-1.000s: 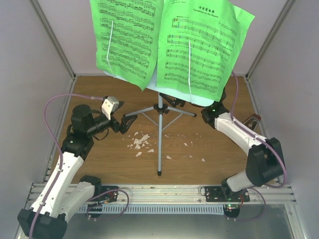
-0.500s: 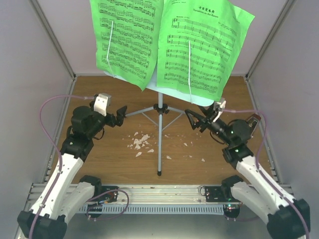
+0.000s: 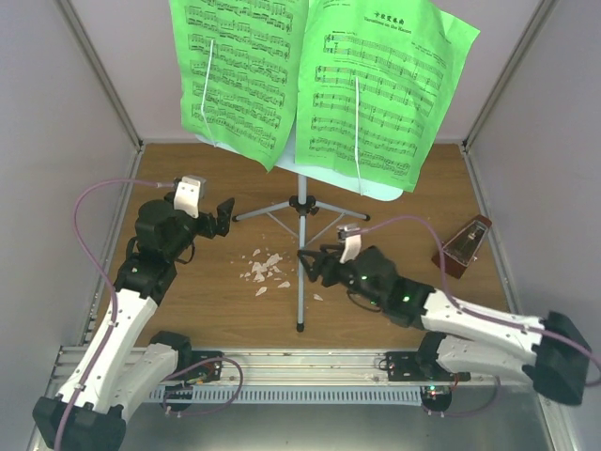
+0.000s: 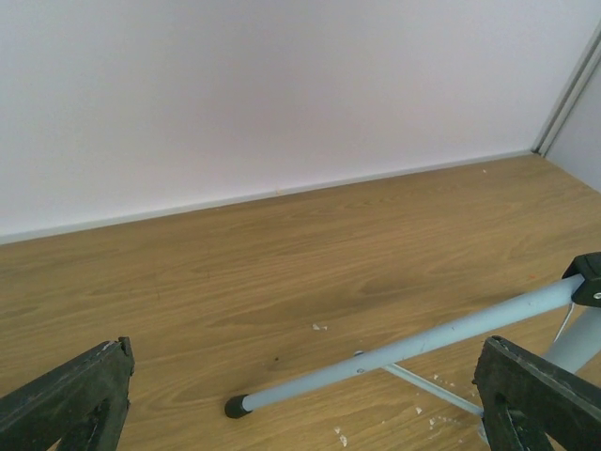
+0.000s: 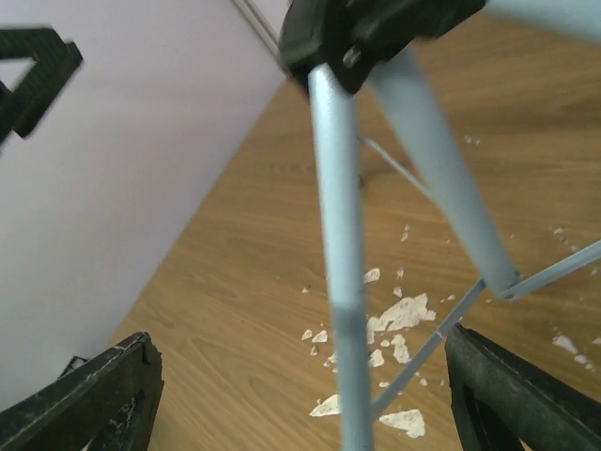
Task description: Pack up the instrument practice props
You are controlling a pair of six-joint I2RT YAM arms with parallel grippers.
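The music stand [image 3: 301, 209] stands at mid-table on silver tripod legs, and two green sheet-music pages [image 3: 374, 86] lie on its desk. To the right, on the wood, is the small reddish-brown metronome [image 3: 465, 247]. My right gripper [image 3: 311, 264] is open, low beside the stand's front leg [image 5: 343, 282]. That leg runs ahead of its fingers [image 5: 521, 399] without touching them. My left gripper [image 3: 223, 218] is open at the tripod's left leg [image 4: 404, 348]. The leg's black foot [image 4: 237, 406] lies below and beyond the spread fingers [image 4: 70, 404]. Neither gripper holds anything.
White crumbs [image 3: 266, 268] are scattered on the wood left of the front leg. Pale walls close in the left, back and right sides. A metal rail [image 3: 310, 362] with both arm bases runs along the near edge.
The right arm swung from under the sheets at back right, round to the front middle, and is now near the tripod's front leg. The left gripper shifted slightly away from the tripod's left leg.
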